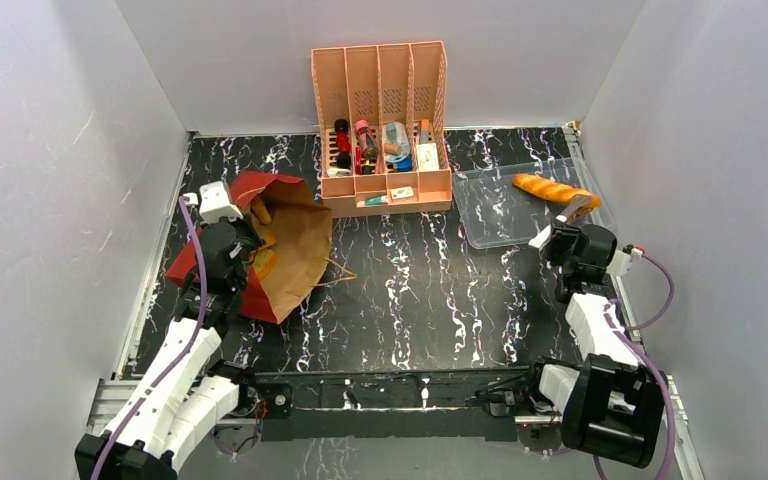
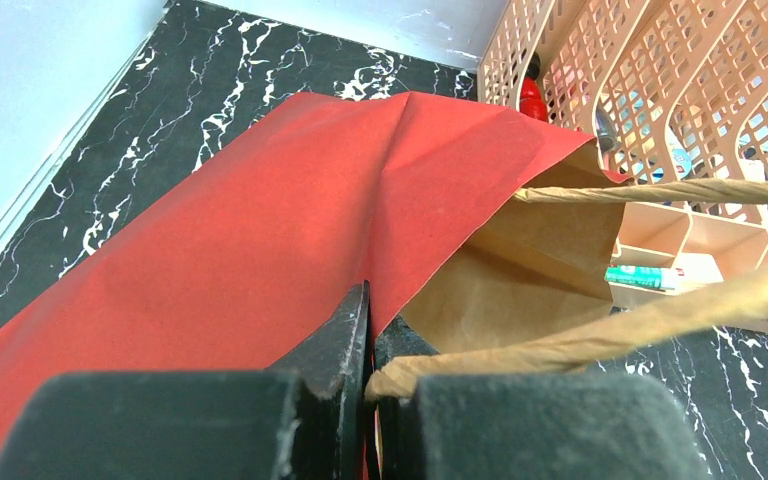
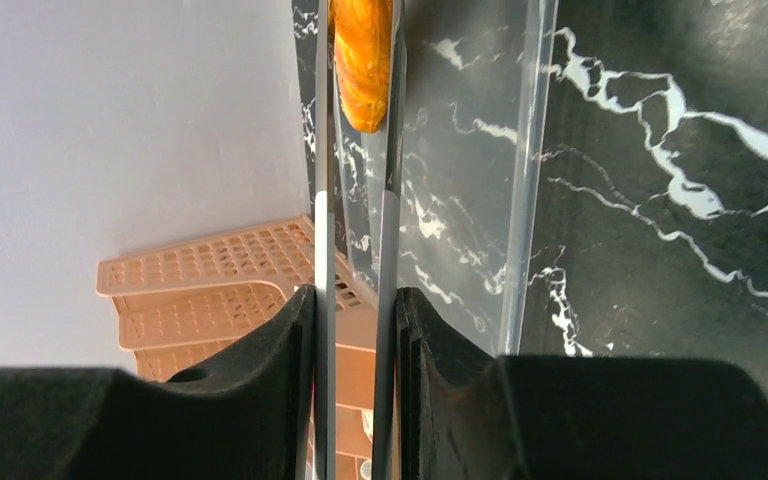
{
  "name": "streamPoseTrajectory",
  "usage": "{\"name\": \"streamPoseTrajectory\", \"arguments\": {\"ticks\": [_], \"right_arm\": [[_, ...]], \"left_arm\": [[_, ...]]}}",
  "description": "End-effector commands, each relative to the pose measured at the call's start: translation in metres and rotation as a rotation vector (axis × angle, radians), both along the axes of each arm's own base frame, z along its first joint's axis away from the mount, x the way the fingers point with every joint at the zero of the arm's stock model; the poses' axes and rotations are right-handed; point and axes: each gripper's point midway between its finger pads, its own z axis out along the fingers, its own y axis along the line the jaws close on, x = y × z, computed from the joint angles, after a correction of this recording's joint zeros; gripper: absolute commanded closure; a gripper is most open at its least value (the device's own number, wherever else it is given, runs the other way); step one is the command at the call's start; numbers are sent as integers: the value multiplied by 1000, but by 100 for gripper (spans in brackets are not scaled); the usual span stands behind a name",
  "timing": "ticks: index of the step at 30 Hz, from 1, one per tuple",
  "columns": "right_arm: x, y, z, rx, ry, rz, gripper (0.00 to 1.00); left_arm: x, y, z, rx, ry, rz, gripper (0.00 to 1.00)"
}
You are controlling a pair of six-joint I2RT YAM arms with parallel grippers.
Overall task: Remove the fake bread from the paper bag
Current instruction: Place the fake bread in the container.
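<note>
My left end effector [image 2: 368,335] is clamped shut on the paper bag [image 1: 298,248], which lies by the counter's [image 1: 430,300] left edge. My right end effector [image 3: 357,305] pinches 1 baguette over the clear tray [image 1: 488,228] near the right edge.

L gripper [image 1: 240,246] at paper bag [image 1: 295,250] mouth; baguette [image 1: 550,188] over clear tray [image 1: 490,215] in R gripper [image 1: 557,233]

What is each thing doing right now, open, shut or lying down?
paper bag, lying on its side, mouth open
baguette, out, held over the clear tray
left claw, shut on the paper bag's handle
right claw, shut on the baguette
organizer, standing upright
</note>
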Motion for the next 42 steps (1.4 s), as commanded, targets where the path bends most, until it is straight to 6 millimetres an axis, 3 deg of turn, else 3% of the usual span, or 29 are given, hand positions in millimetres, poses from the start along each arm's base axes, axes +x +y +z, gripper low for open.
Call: {"name": "streamPoseTrajectory", "arguments": {"ticks": [1,6,11,14,29,42], "right_arm": [[12,-19,31,-49,-126,-16,100],[10,-23,22,-50,-87,-4,98],[8,-20,15,-36,-67,11,77],[5,-19,10,-28,-53,15,71],[-4,-9,-4,6,-2,49,61],[-13,4,10,38,-29,84,60]], "left_arm": [[2,-3,27,-29,-90,-16,100],[1,-5,25,-44,-91,-19,100],[-1,-3,25,-39,-90,-16,100],[-3,-3,27,-37,-91,-16,100],[-9,-1,27,-47,-93,-14,100],[-12,-2,34,-63,-101,-19,100]]}}
